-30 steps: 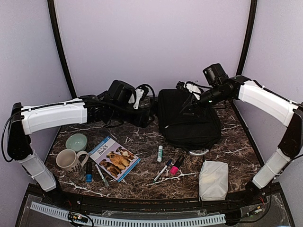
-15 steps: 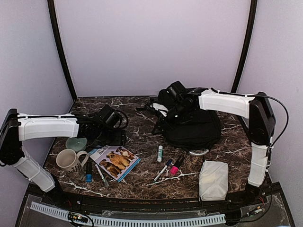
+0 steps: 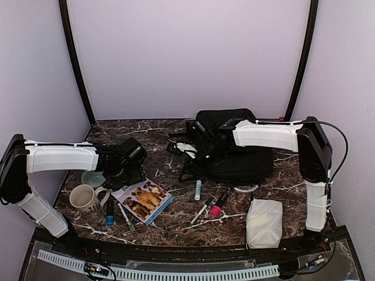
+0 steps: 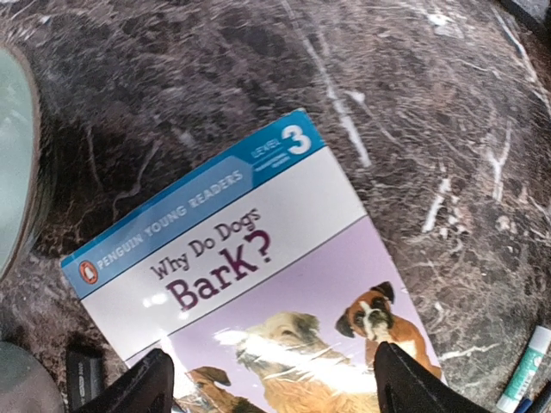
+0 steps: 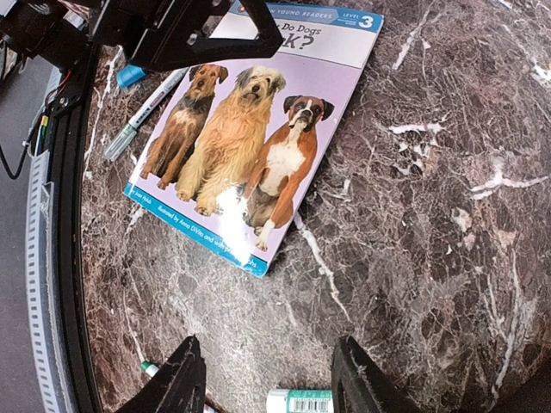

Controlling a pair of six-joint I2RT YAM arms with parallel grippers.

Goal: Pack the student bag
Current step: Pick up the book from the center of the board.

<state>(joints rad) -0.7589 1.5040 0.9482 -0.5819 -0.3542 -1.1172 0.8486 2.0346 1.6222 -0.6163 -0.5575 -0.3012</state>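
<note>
1. Found bag [image 3: 246,161] lying at the far right-centre of the tabletop [image 3: 146,132], partly under the right arm.
2. Noted left gripper [image 4: 275,387] with fingers spread, holding nothing, over the top half of the book [image 4: 258,284]; bowl [image 4: 13,155] just beside.
3. Noted right gripper [image 5: 267,379] likewise spread and empty, above bare tabletop left of the bag; glue stick [image 5: 301,400] close by.
4. Logged mug [image 3: 87,202], markers [image 3: 202,212] and pouch [image 3: 263,222] toward the near edge, all outside the bag.
</note>
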